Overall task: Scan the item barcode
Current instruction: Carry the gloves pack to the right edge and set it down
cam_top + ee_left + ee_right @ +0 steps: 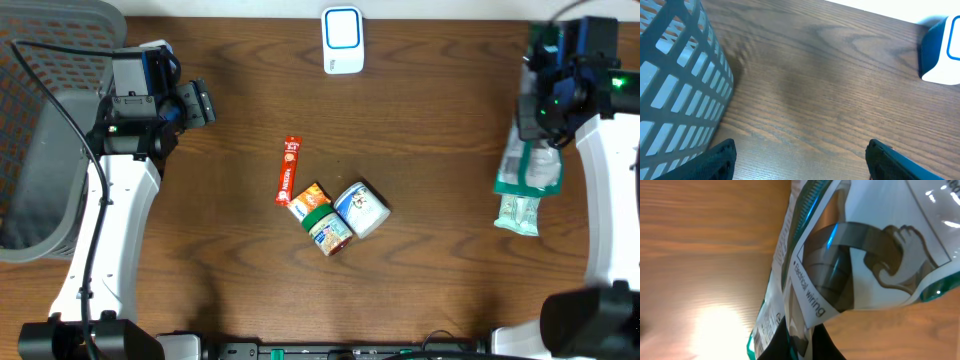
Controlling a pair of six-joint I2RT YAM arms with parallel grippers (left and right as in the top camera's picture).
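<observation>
Basket stands at the far left. Left gripper hangs just right of it, jaws spread wide, nothing between them. Sachet, jar and tub lie clustered at table centre. Scanner sits beyond them at the far edge. Right gripper is clenched on the middle of the packet, held at the right side, long axis running from far edge to near edge. Scanner lies left of the packet and farther back, well apart. Right arm has the item, so the coming move is judged a release at the right side. Barcode position cannot be told.
</observation>
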